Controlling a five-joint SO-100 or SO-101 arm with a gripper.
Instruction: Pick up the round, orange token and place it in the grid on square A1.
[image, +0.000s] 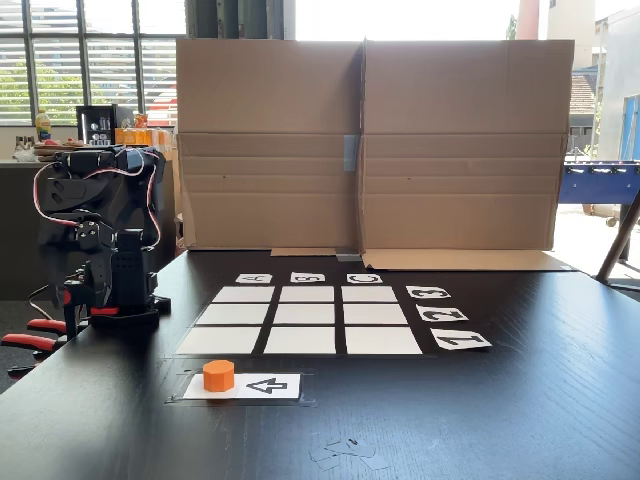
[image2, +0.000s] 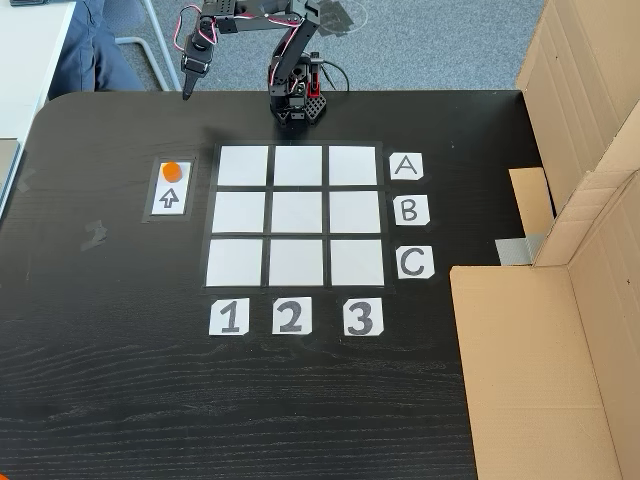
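- In a fixed view from above, the gripper (image2: 187, 92) is seen hanging over the table's far edge; how far its jaws are open or closed cannot be told for sure.
- The token (image2: 172, 171) is set on the arrow card (image2: 170, 197), well apart from the gripper.
- Square A1 (image2: 243, 166) of the grid (image2: 296, 214) is left bare, just beside the card.

The token (image: 218, 375) is bright orange, on a white card (image: 270, 386) printed with a black-outlined arrow, near one edge of the black wood-grain tabletop (image2: 300, 400). The grid (image2: 295, 220) is nine plain white cells split by black gaps. Its letter cards (image2: 411, 212) and number cards (image2: 290, 317) are white with black characters. The arm (image2: 250, 25) is black with red and white wires. Plain brown cardboard (image: 370, 140) stands along the far edge.
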